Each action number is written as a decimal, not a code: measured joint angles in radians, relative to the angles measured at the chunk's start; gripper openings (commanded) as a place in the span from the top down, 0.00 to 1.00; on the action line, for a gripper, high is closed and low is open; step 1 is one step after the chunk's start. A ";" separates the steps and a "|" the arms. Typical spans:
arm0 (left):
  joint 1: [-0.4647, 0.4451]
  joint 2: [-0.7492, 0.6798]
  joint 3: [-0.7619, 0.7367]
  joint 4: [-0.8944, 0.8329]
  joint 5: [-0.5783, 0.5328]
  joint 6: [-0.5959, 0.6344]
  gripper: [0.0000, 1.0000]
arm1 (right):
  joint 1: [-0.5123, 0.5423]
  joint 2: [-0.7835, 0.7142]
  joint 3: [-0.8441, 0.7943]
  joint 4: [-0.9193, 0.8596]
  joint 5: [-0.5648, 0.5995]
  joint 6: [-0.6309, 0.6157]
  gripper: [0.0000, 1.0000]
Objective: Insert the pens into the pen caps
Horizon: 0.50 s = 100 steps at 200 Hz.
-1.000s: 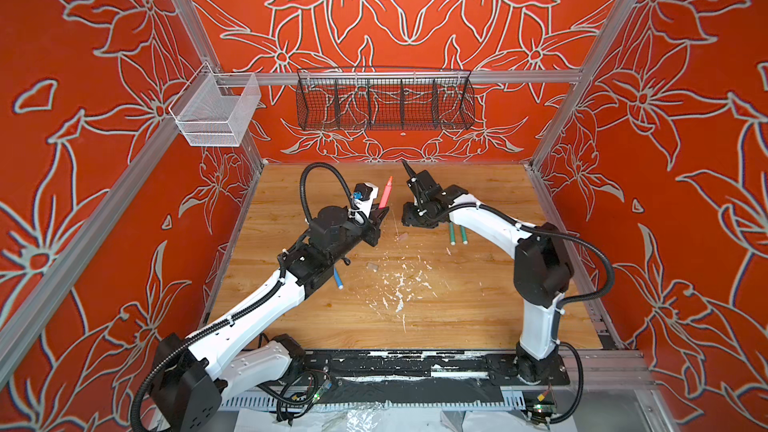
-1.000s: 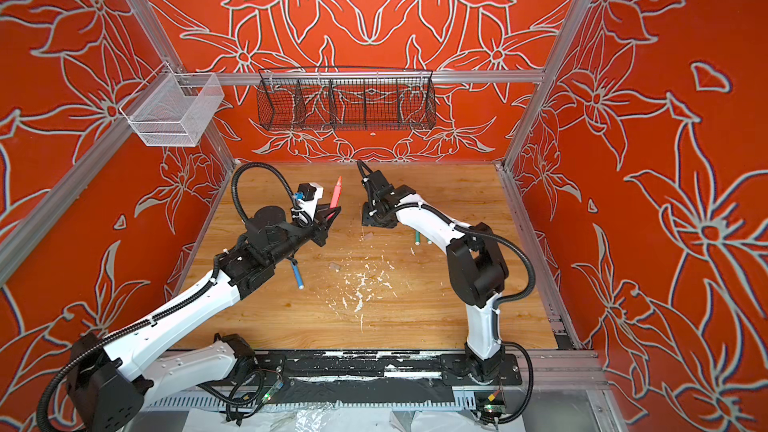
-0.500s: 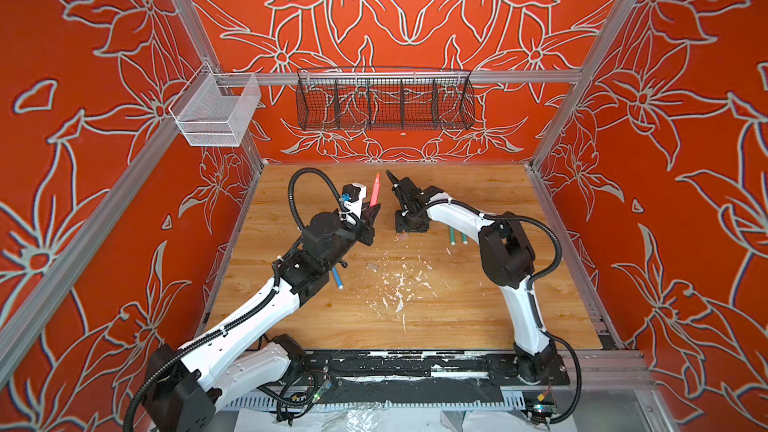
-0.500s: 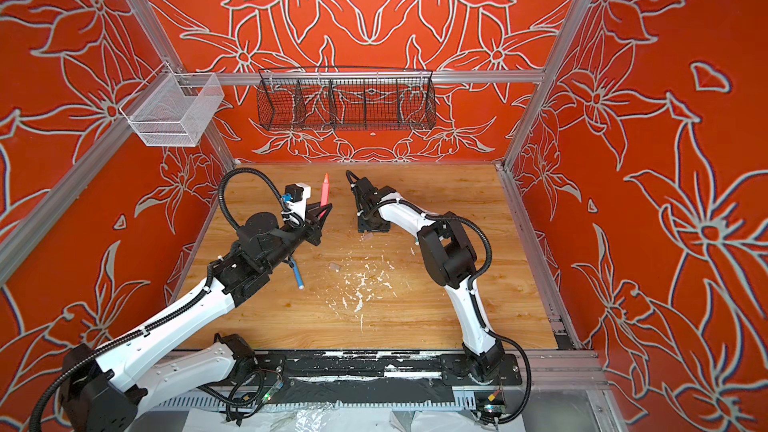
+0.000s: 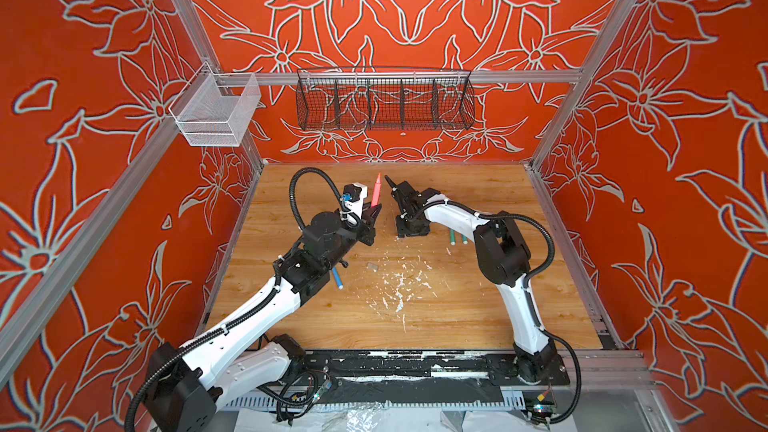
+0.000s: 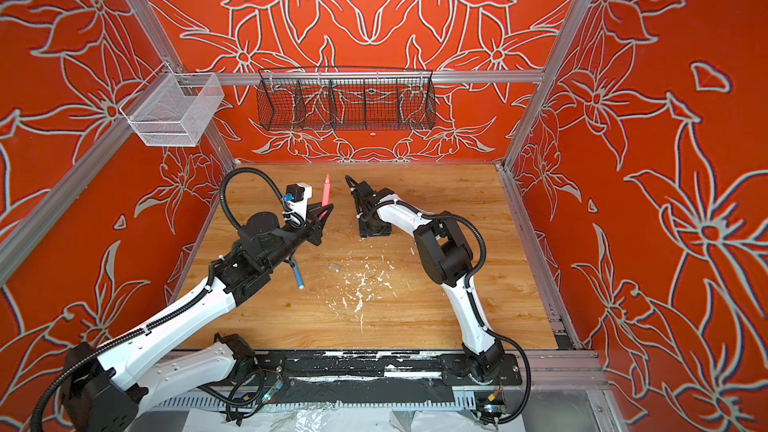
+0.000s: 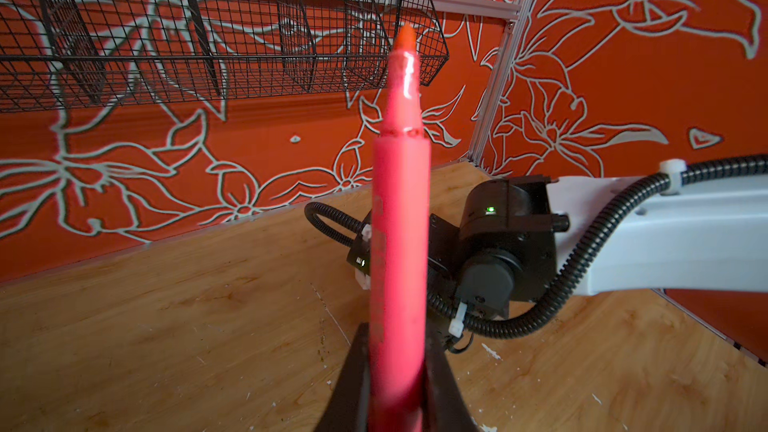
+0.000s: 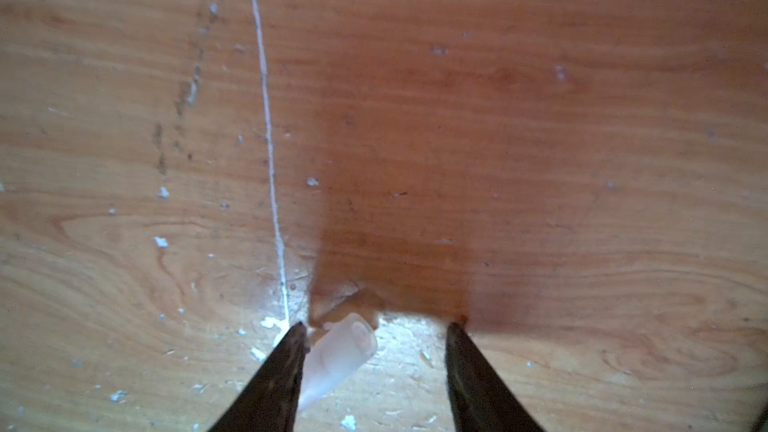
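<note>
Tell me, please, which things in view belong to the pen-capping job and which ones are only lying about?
For the job: red-pink pen in the left gripper; pen cap inside the open right gripper; blue pen and two green pens on the table.
Only lying about: black wire basket; white mesh basket; white paint flecks.

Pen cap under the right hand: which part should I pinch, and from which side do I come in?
Pinch the pen cap across its mid-body, coming straight down from above. It lies flat on the table, slanted and off-centre beside one finger of the open right hand, so centre and turn the hand first.
</note>
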 measured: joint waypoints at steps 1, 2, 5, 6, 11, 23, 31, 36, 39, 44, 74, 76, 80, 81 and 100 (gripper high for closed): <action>0.000 0.000 0.000 0.000 0.000 0.000 1.00 | 0.000 0.000 -0.001 0.000 0.000 -0.002 0.46; 0.000 0.000 0.000 0.000 0.000 0.000 1.00 | 0.000 0.000 -0.001 0.000 0.000 -0.002 0.46; 0.000 0.000 0.000 0.000 0.001 0.000 1.00 | 0.000 0.000 -0.001 0.000 0.000 -0.001 0.46; 0.000 0.000 0.000 0.000 0.001 0.000 1.00 | 0.000 0.000 -0.001 0.000 0.000 -0.002 0.46; 0.000 0.000 0.000 0.000 0.003 0.000 1.00 | 0.000 0.000 -0.001 0.000 0.000 -0.003 0.46; 0.000 0.000 0.000 0.000 0.005 0.000 1.00 | 0.000 0.000 -0.003 0.001 0.000 -0.003 0.46; 0.000 0.000 0.000 0.000 0.005 0.000 1.00 | 0.000 -0.003 -0.007 0.004 0.000 -0.003 0.47; 0.000 0.000 0.000 0.000 0.007 -0.001 1.00 | 0.000 -0.006 -0.012 0.006 0.000 -0.004 0.47; 0.000 0.000 0.000 0.000 0.008 -0.001 1.00 | 0.000 -0.009 -0.018 0.009 0.000 -0.003 0.47; 0.000 0.000 0.000 0.000 0.008 -0.002 1.00 | 0.000 -0.014 -0.025 0.010 0.000 -0.004 0.48; 0.000 0.000 0.000 0.000 0.011 -0.008 1.00 | 0.000 -0.031 -0.050 -0.002 0.000 -0.017 0.51; 0.000 0.000 0.000 0.000 0.011 -0.008 1.00 | 0.000 -0.031 -0.050 -0.002 0.000 -0.020 0.51; 0.000 0.000 0.000 0.000 0.011 -0.008 1.00 | 0.000 -0.031 -0.050 -0.003 0.000 -0.020 0.51; 0.000 0.000 0.000 0.000 0.011 -0.008 1.00 | 0.000 -0.031 -0.050 -0.003 0.000 -0.022 0.51; 0.000 0.000 0.000 0.000 0.013 -0.009 1.00 | 0.000 -0.031 -0.050 -0.006 -0.002 -0.035 0.51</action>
